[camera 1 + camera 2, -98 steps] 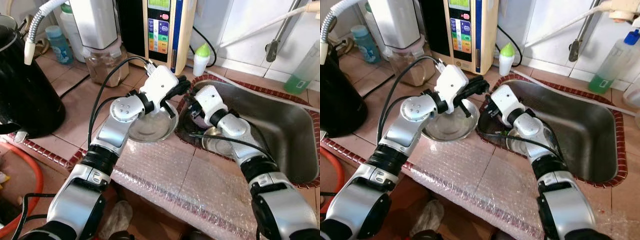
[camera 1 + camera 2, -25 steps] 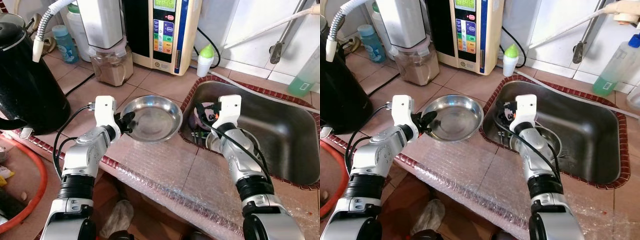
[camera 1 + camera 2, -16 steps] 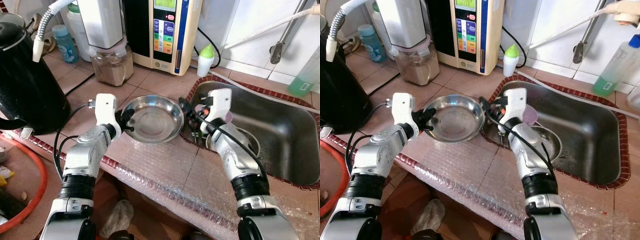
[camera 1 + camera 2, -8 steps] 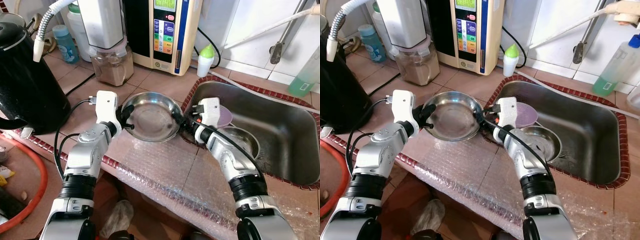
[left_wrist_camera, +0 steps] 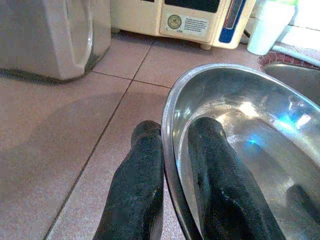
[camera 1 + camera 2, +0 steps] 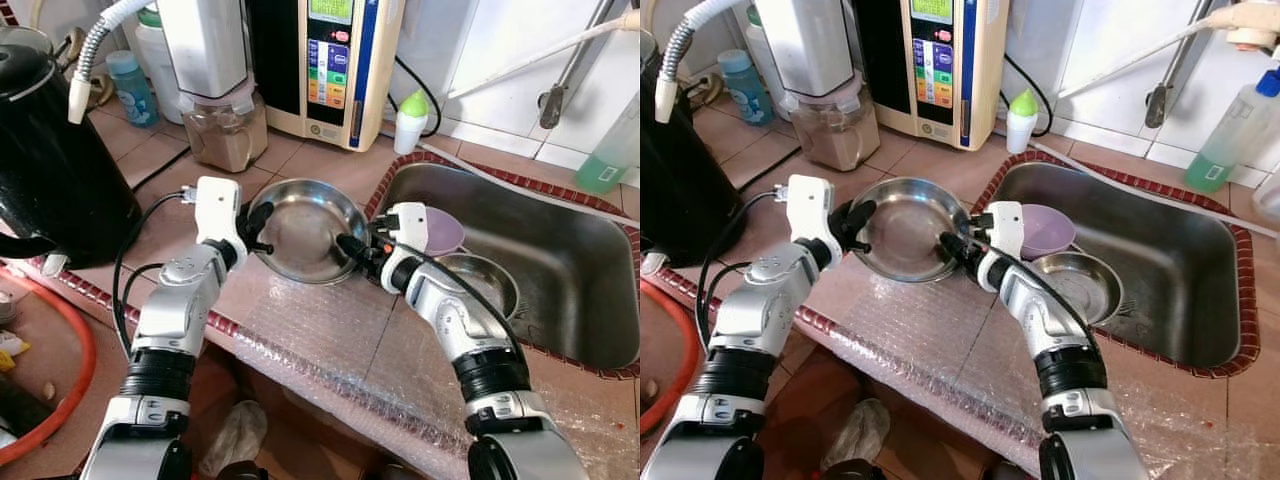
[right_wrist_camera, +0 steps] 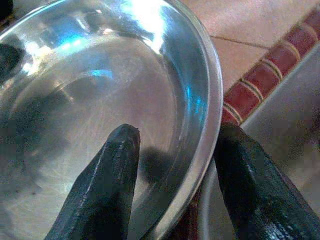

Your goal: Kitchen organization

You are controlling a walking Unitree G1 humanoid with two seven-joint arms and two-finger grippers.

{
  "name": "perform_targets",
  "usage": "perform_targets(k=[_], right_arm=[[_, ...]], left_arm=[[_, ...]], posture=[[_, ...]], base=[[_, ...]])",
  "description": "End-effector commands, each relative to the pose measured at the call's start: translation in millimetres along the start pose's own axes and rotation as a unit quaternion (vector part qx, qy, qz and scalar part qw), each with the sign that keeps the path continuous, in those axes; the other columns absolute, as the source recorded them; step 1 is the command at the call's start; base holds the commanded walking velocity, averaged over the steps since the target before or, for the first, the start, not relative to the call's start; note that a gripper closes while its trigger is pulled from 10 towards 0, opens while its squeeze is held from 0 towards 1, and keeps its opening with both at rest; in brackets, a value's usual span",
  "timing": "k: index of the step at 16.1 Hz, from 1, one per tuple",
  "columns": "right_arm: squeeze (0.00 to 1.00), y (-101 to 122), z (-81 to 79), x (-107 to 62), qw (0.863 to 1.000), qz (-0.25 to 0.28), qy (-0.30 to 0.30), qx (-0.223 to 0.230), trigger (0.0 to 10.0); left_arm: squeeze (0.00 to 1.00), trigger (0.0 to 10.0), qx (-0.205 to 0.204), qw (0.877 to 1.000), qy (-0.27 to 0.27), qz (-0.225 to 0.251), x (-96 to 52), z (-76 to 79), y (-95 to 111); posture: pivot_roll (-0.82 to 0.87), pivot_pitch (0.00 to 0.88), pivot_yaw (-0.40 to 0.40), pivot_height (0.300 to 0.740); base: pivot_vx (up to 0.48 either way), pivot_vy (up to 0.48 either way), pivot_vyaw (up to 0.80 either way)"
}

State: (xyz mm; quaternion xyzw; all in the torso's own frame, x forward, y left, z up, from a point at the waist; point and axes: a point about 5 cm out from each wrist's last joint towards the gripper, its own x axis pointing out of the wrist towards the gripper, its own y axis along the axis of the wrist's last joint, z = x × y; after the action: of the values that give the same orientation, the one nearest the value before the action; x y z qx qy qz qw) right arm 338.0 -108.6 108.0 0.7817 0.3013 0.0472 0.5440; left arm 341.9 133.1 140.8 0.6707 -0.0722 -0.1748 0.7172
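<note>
A shiny steel bowl (image 6: pixel 305 232) is held slightly tilted over the tiled counter, just left of the sink (image 6: pixel 590 215). My left gripper (image 6: pixel 256 228) is shut on the bowl's left rim; in the left wrist view, one of its fingers (image 5: pixel 137 185) is outside the rim (image 5: pixel 170 125) and the other inside. My right gripper (image 6: pixel 352 248) is at the bowl's right rim and open. The right wrist view has its fingers (image 7: pixel 107 185) astride the rim (image 7: pixel 212 115) with a wide gap. In the sink lie a purple bowl (image 6: pixel 447 230) and a second steel bowl (image 6: pixel 488 285).
A black kettle (image 6: pixel 50 170) stands at the left. Along the back wall are a blender jar (image 6: pixel 222 130), a water ionizer (image 6: pixel 335 60), a blue bottle (image 6: pixel 125 85) and a white bottle (image 6: pixel 405 120). A green soap bottle (image 6: pixel 612 150) is beyond the sink. Bubble wrap (image 6: pixel 330 345) covers the counter's front.
My right gripper has come left out of the sink and now straddles the steel bowl's right rim. The left gripper has moved down and to the left, and now holds the bowl's left rim.
</note>
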Motion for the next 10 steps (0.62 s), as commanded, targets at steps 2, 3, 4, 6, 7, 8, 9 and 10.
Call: perform_targets(k=[2,3,4,6,7,8,9,10], right_arm=[[0.00,3.3,4.0,0.1,1.000,0.000,-0.012,0.029,0.0],[0.00,3.4,6.0,-0.4,0.999,-0.001,-0.017,0.031,0.0],[0.00,3.5,6.8,-0.7,0.999,-0.001,-0.019,0.033,0.0],[0.00,2.0,15.6,-1.8,0.998,-0.004,-0.056,0.022,0.0],[0.00,2.4,16.4,-1.9,0.998,-0.002,-0.057,0.036,0.0],[0.00,2.8,15.7,-1.8,0.998,-0.001,-0.053,0.041,0.0],[0.00,2.9,15.8,-1.9,0.998,-0.002,-0.054,0.039,0.0],[0.00,2.6,17.3,-2.0,0.998,-0.004,-0.061,0.033,0.0]], left_arm=[[0.00,0.0,0.016,1.000,-0.003,0.003,0.3,0.9,0.4],[0.00,0.0,0.019,1.000,-0.004,0.005,0.5,1.4,0.8],[0.00,0.0,0.023,1.000,-0.005,0.007,0.5,1.7,1.1],[0.00,0.0,0.025,1.000,-0.006,0.010,1.0,1.9,1.6],[0.00,0.0,0.026,1.000,-0.006,0.012,1.1,2.1,2.0],[0.00,0.0,0.028,0.999,-0.007,0.015,1.3,2.2,2.6],[0.00,0.0,0.029,0.999,-0.007,0.016,1.5,2.1,2.8],[0.00,0.0,0.031,0.999,-0.007,0.018,1.6,2.0,3.2]], posture=[[-0.01,0.000,0.009,0.740],[-0.01,0.000,0.009,0.740],[-0.01,0.000,0.009,0.740],[-0.01,0.000,0.010,0.740],[-0.01,0.000,0.011,0.740],[-0.01,0.000,0.010,0.740],[-0.01,0.000,0.010,0.740],[-0.01,0.000,0.010,0.740]], base=[[0.000,0.000,0.00],[0.000,0.000,0.00],[0.000,0.000,0.00],[0.000,0.000,0.00],[0.000,0.000,0.00],[0.000,0.000,0.00],[0.000,0.000,0.00],[0.000,0.000,0.00]])
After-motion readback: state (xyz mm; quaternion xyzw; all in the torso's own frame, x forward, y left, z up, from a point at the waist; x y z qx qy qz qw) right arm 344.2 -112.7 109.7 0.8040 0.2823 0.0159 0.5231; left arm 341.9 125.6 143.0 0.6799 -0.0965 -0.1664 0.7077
